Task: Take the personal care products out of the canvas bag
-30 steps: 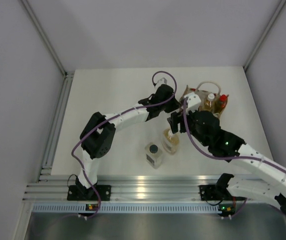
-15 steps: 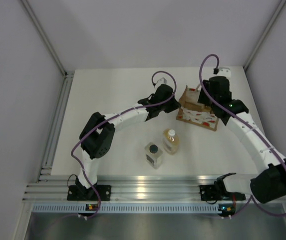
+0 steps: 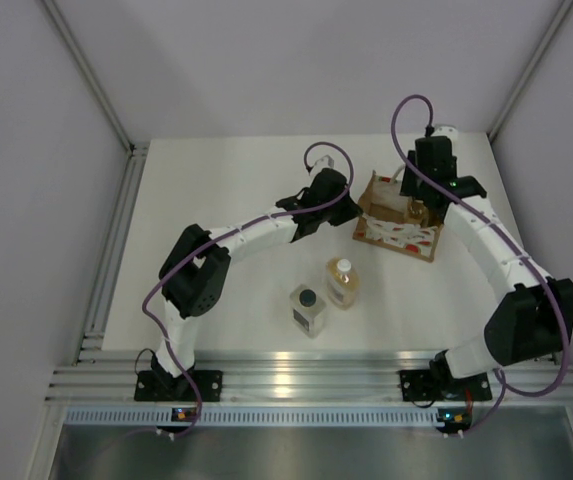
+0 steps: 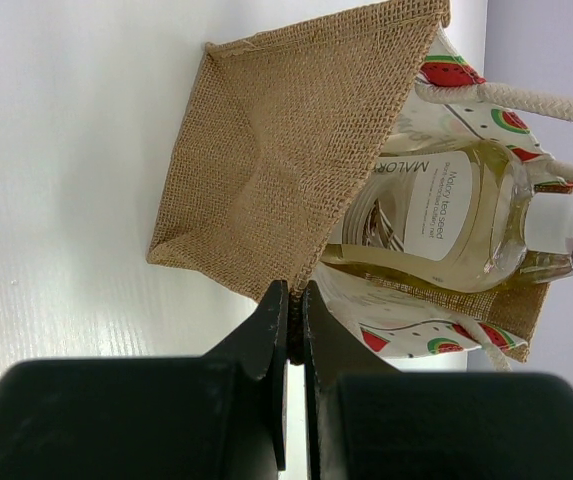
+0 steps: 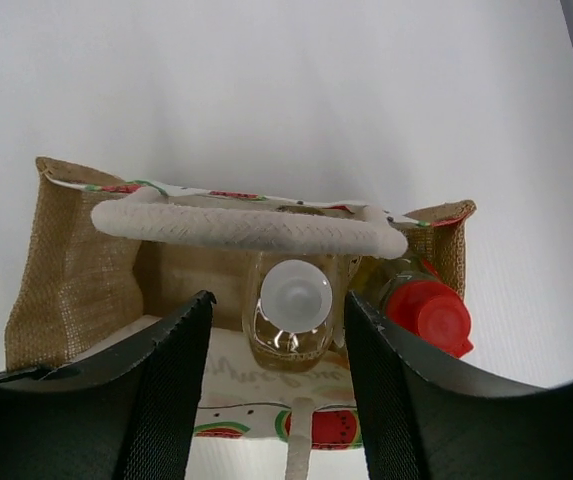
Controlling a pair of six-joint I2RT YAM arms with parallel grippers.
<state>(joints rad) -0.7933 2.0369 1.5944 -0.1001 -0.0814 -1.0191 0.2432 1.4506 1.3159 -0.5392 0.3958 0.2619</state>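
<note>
The canvas bag [image 3: 394, 228] stands at the back right of the table. My left gripper [image 3: 353, 207] is shut on the bag's burlap edge [image 4: 294, 318]. Inside the bag are an amber bottle with a white cap [image 5: 294, 300] and a yellow bottle with a red cap [image 5: 428, 312]. The amber one also shows in the left wrist view [image 4: 446, 225]. My right gripper [image 5: 278, 312] is open just above the bag's mouth, its fingers either side of the white cap. A second amber bottle [image 3: 341, 282] and the square clear bottle with a dark cap [image 3: 308, 308] stand on the table in front.
A cream loop handle [image 5: 246, 228] crosses the bag's mouth just beyond the white cap. The table's aluminium rail [image 3: 296, 380] runs along the near edge, and grey walls close in the table's left, right and back sides.
My right arm has swung from the amber bottle standing mid-table back to the bag and now hangs open over its mouth. The left gripper has kept its hold on the bag.
</note>
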